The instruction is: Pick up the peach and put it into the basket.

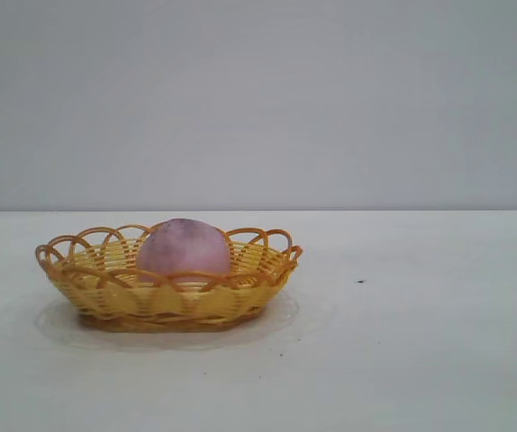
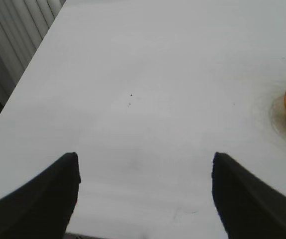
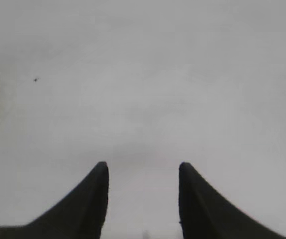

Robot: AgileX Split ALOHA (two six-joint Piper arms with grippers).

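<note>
A dusty pink peach (image 1: 184, 247) is seen resting inside the yellow wicker basket (image 1: 114, 297), left of centre in the exterior view, its rounded top rising above the looped orange-brown rim. The basket is set on a white table (image 1: 421, 360) before a plain pale wall (image 1: 258, 99), and a faint ring-shaped mark is visible on the tabletop around its base. A small dark speck (image 1: 360, 282) is noted on the table to the right of the basket.

No arm is shown in the exterior view. In the left wrist view, the left gripper (image 2: 145, 164) is held above bare tabletop with its two dark fingers (image 2: 48, 199) spread wide and nothing between them; a sliver of the basket (only its rim and wall) is caught at the right edge of that frame, well apart from the gripper. In the right wrist view, the right gripper (image 3: 143, 172) is likewise pictured over bare table, its fingers (image 3: 90, 199) parted more narrowly and gripping nothing. A blurred orange-brown patch is glimpsed at the left edge of that frame.
</note>
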